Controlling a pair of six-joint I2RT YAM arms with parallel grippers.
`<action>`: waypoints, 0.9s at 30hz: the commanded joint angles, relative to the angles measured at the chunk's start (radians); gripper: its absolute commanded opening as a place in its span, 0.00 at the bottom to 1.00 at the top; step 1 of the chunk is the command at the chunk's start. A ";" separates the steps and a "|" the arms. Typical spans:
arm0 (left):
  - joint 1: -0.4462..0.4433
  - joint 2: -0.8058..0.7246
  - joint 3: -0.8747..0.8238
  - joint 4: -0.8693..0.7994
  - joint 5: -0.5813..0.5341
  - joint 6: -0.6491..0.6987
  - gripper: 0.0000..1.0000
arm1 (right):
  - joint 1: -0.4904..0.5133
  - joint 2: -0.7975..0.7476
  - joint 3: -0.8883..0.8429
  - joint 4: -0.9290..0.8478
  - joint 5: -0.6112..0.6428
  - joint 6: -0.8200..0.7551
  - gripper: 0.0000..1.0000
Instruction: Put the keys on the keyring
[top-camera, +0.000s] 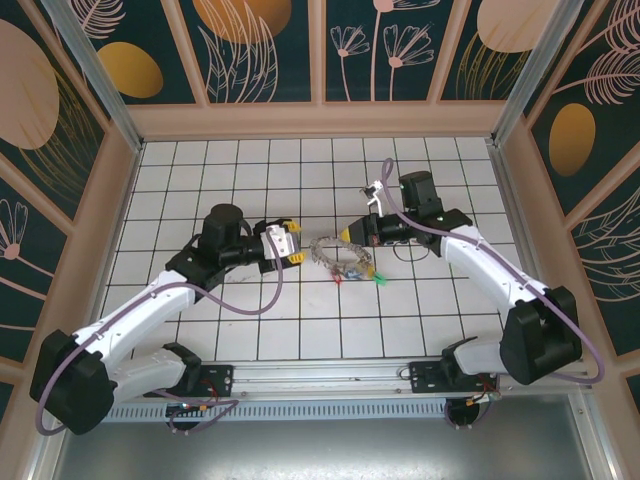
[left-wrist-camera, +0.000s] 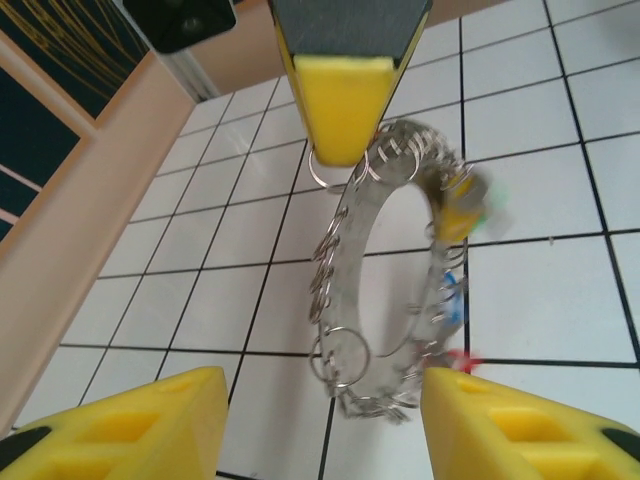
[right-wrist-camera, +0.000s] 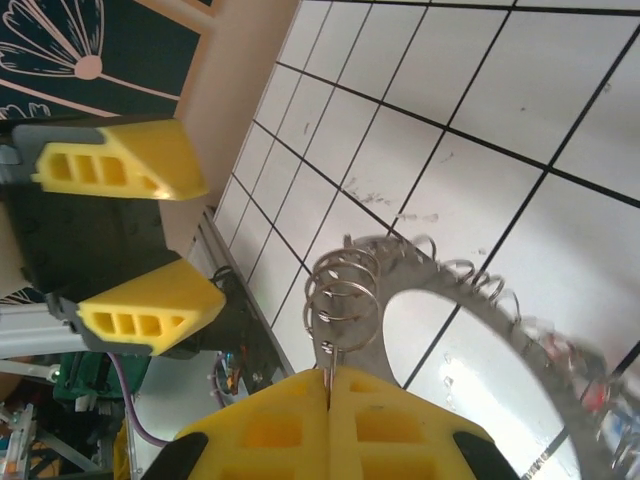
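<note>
Keyring (top-camera: 335, 255) is held tilted above the middle of the table (top-camera: 200, 190), between both reaching arms (top-camera: 150, 300). Right wrist view shows the right gripper (right-wrist-camera: 330, 395) clamped on its rim; left wrist view shows coloured keys (left-wrist-camera: 458, 212) and the left gripper (left-wrist-camera: 322, 400) spread wide.

The keyring (top-camera: 333, 255) is seen over the white tiled desk (top-camera: 200, 170) between the two arms, with the keys (top-camera: 355, 272) and their red and green tags gathered at its near-right rim. The left pincer (top-camera: 291, 243) is held just left of it, its yellow fingers (top-camera: 297, 260) spread, while the right pincer (top-camera: 350, 233) is closed at its far rim.
</note>
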 joint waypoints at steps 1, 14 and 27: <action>-0.003 0.000 0.016 0.035 0.078 -0.041 0.56 | 0.006 0.015 0.080 -0.081 0.011 -0.069 0.00; -0.003 0.159 0.137 0.117 0.131 -0.071 0.56 | 0.065 0.101 0.240 -0.161 0.310 -0.496 0.00; -0.003 0.214 0.137 0.254 0.173 -0.237 0.39 | 0.150 -0.059 0.040 0.086 0.375 -1.001 0.00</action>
